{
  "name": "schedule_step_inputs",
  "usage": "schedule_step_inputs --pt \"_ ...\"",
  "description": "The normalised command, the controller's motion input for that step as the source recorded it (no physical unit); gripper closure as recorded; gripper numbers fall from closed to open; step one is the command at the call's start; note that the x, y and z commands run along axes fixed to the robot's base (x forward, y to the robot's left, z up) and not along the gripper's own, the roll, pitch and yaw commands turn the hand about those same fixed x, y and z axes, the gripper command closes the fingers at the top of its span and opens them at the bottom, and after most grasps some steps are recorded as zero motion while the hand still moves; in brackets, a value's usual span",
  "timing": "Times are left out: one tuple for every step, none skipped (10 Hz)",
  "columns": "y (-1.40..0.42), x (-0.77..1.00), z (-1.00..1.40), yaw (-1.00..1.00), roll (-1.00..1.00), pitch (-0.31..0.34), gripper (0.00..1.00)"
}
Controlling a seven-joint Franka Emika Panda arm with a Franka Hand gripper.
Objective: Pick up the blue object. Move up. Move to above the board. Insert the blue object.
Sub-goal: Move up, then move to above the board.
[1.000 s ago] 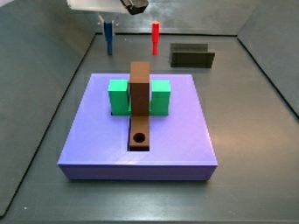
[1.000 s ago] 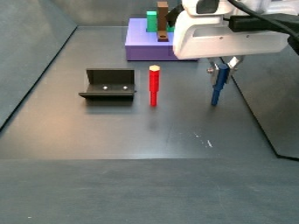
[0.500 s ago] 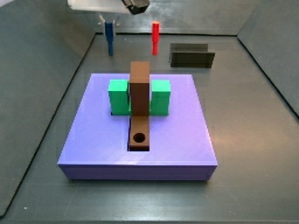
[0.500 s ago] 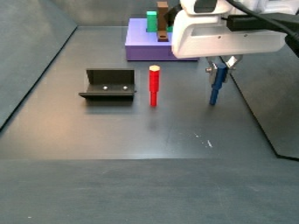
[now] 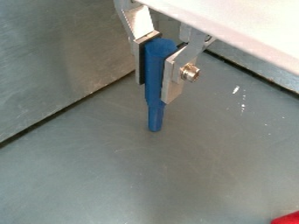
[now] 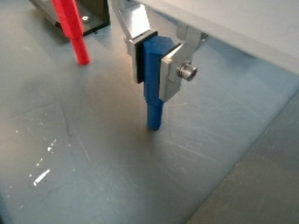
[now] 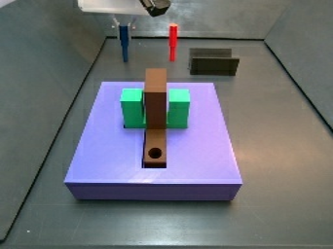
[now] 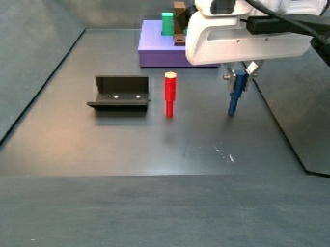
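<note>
1. The gripper (image 5: 160, 59) is clenched on the upper part of the blue object (image 5: 156, 101). In both wrist views its flat silver fingers (image 6: 172, 72) press their dark pads against opposite sides of the peg.

2. The blue object hangs upright from the fingers, and its lower length extends below them. In both wrist views the lower end appears at or just above the grey floor (image 5: 105, 175); whether it touches cannot be told.

3. In a side view the gripper (image 8: 240, 70) sits under the white arm housing (image 8: 245, 41), with the blue object (image 8: 236, 96) held vertically beneath it.

4. The red peg (image 8: 169, 94) stands upright on the floor, near the blue object and apart from it. A wrist view shows the red peg (image 6: 73, 31) beside the gripper.

5. The fixture (image 8: 119, 94) stands on the floor on the far side of the red peg from the blue object.

6. In a side view the board (image 7: 156, 115) lies along the middle of the purple slab (image 7: 196, 160), well apart from the gripper (image 7: 125, 21). Its round dark hole (image 7: 155, 154) is near the end farther from the gripper.

7. Green blocks (image 7: 132, 108) flank the board on both sides, touching it.

8. In the same side view the blue object (image 7: 124, 42) and the red peg (image 7: 173, 41) stand beyond the slab, and the fixture (image 7: 213, 62) sits to one side of them.
</note>
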Motion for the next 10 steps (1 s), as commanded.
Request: schedule_step_inputs --pt "0.00 0.00 0.83 0.00 0.00 0.000 1.00" --pt "-0.08 -0.08 0.74 0.04 -0.02 0.053 1.00" --pt "-0.07 -0.09 0.62 0.04 0.00 0.061 1.00" --pt "-0.02 -0.05 0.26 0.03 0.06 0.033 1.00" --pt "0.00 0.00 1.40 0.00 0.00 0.000 1.00" --pt "0.00 -0.01 1.40 -0.01 -0.03 0.031 1.00" --pt "0.00 -0.04 1.40 -0.01 -0.01 0.035 1.00" --pt "0.00 -0.02 1.40 0.00 0.02 0.002 1.00" --pt "0.01 0.05 1.40 0.00 0.00 0.044 1.00" --pt "0.00 0.03 0.79 0.00 0.01 0.092 1.00"
